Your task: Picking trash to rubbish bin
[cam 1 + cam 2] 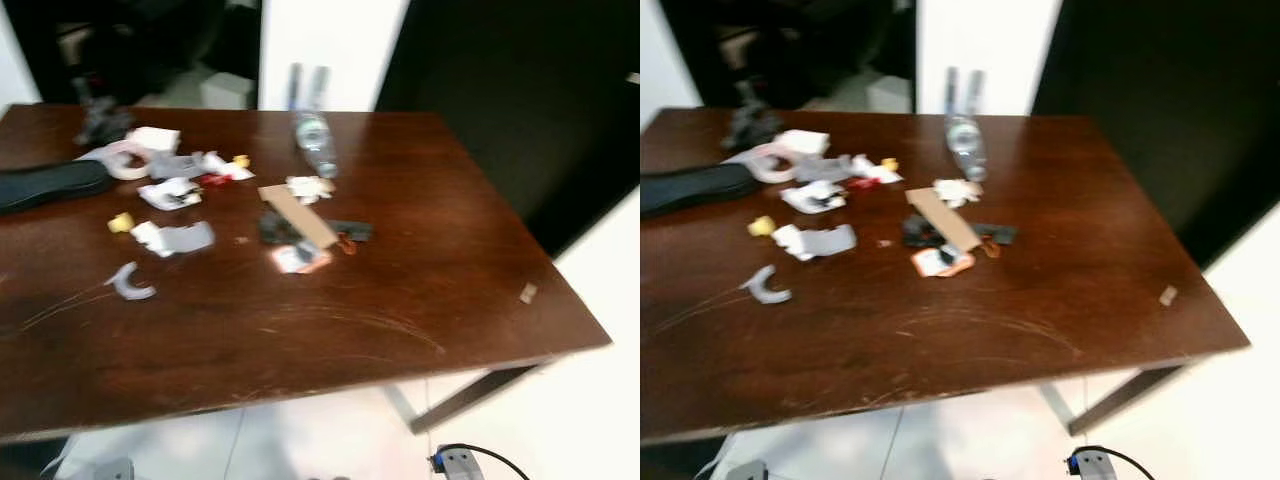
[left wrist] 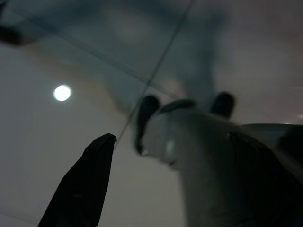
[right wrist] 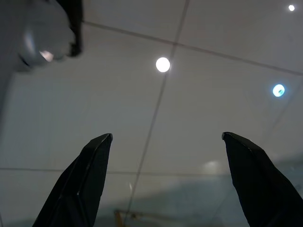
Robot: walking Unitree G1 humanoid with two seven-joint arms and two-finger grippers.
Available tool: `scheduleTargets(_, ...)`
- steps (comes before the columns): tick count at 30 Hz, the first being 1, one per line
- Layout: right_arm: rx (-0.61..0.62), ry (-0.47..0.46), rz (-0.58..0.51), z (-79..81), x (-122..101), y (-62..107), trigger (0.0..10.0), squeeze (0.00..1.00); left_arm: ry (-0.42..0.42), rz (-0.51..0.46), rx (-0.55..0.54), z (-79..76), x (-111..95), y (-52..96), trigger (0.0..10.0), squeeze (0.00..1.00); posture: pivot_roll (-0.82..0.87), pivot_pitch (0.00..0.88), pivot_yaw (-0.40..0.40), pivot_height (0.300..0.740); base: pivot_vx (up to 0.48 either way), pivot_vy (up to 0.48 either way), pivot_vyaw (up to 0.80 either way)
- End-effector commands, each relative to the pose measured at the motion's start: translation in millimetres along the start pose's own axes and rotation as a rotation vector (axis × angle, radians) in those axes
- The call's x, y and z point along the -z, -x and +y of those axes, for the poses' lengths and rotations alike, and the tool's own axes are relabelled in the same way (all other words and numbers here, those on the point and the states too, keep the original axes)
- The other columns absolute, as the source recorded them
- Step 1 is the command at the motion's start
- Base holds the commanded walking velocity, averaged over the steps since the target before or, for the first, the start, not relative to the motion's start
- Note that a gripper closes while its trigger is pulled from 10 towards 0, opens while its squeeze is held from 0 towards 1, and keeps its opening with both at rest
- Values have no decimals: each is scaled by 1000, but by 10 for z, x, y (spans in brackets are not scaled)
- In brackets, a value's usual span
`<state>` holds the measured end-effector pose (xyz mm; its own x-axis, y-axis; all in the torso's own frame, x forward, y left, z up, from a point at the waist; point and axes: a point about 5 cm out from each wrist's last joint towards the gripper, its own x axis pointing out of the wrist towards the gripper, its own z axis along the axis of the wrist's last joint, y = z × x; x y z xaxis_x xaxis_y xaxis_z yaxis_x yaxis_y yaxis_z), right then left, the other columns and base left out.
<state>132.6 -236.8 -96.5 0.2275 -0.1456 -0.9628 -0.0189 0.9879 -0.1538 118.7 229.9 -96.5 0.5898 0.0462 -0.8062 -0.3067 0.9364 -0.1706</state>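
Nearest the robot, the right gripper is hanging over the pale tiled floor with its two black fingers spread wide apart and nothing between them. The left gripper is also pointing at the floor, beside a grey rounded part of the robot's own body; both of its fingers are showing, spread wide apart. Just past the floor, the near edge of a dark brown wooden table is lying across the head views, blurred. Toward the middle of the table the trash is lying scattered: a curved grey scrap, crumpled white paper, a small yellow piece, and a tan cardboard strip resting across a dark object, with an orange-and-white wrapper just beside it. Farther back, a clear plastic bottle is lying on its side, and a long black object is resting near the table's left edge. A small scrap is sitting well apart near the right edge.
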Motion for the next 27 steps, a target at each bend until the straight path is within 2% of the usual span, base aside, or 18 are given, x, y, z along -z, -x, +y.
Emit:
scheduleTargets(1, 25, -8, 5, -57, 14, 4, 10000, 0, 15, 59, 2, -22, 185, 40, 10000, 0, 212, 142, -80, 740, 0, 0, 0)
scheduleTargets(3, 51, -44, 5, -98, 23, 7, 10000, 0, 15, 59, 1, -22, 188, 41, 10000, 0, 210, 141, -81, 740, 0, 0, 0)
scheduleTargets(4, 87, -106, 0, -157, 27, 13, 10000, 0, 16, 60, 0, -22, 193, 43, 10000, 0, 209, 142, -81, 740, 0, 0, 0)
scheduleTargets(6, 195, -186, -17, -332, 24, 39, 10000, 0, 18, 64, -4, -12, 209, 50, 10000, 0, 210, 143, -83, 740, 0, 0, 0)
scheduleTargets(9, 382, -291, -58, -692, -11, 124, 10000, 0, 32, 71, -22, 21, 232, 66, 10000, 0, 208, 144, -82, 740, 0, 0, 0)
scheduleTargets(10, 382, -291, -58, -692, -11, 124, 10000, 0, 32, 71, -22, 21, 232, 66, 10000, 0, 208, 144, -82, 740, 0, 0, 0)
scheduleTargets(11, 514, -378, -80, -998, -26, 226, 10000, 0, 47, 73, -36, 46, 249, 77, 10000, 0, 202, 142, -82, 740, 0, 0, 0)
scheduleTargets(12, 514, -378, -80, -998, -26, 226, 10000, 0, 47, 73, -36, 46, 249, 77, 10000, 0, 202, 142, -82, 740, 0, 0, 0)
scheduleTargets(15, 698, -406, -124, -1451, -83, 432, 10000, 0, 57, 84, -52, 77, 285, 97, 10000, 0, 204, 143, -87, 740, 0, 0, 0)
scheduleTargets(16, 698, -406, -124, -1451, -83, 432, 10000, 0, 57, 84, -52, 77, 285, 97, 10000, 0, 204, 143, -87, 740, 0, 0, 0)
scheduleTargets(17, 796, -438, -155, -1685, -129, 570, 10000, 0, 59, 89, -59, 91, 304, 108, 10000, 0, 202, 144, -90, 740, 0, 0, 0)
scheduleTargets(18, 796, -438, -155, -1685, -129, 570, 10000, 0, 59, 89, -59, 91, 304, 108, 10000, 0, 202, 144, -90, 740, 0, 0, 0)
scheduleTargets(19, 861, -467, -195, -1847, -199, 684, 10000, 0, 66, 90, -66, 102, 314, 114, 10000, 0, 204, 144, -93, 740, 0, 0, 0)
scheduleTargets(20, 861, -467, -195, -1847, -199, 684, 10000, 0, 66, 90, -66, 102, 314, 114, 10000, 0, 204, 144, -93, 740, 0, 0, 0)
scheduleTargets(23, 1012, -514, -316, -2187, -433, 993, 10000, 0, 90, 87, -88, 140, 334, 134, 10000, 0, 205, 144, -97, 740, 0, 0, 0)
scheduleTargets(24, 1044, -520, -349, -2253, -501, 1070, 10000, 0, 99, 86, -94, 151, 338, 138, 10000, 0, 205, 144, -97, 740, 0, 0, 0)
scheduleTargets(25, 1044, -520, -349, -2253, -501, 1070, 10000, 0, 99, 86, -94, 151, 338, 138, 10000, 0, 205, 144, -97, 740, 0, 0, 0)
scheduleTargets(27, 1099, -582, -504, -2407, -791, 1321, 10000, 0, 106, 85, -103, 172, 347, 149, 10000, 0, 207, 141, -97, 740, 0, 0, 0)
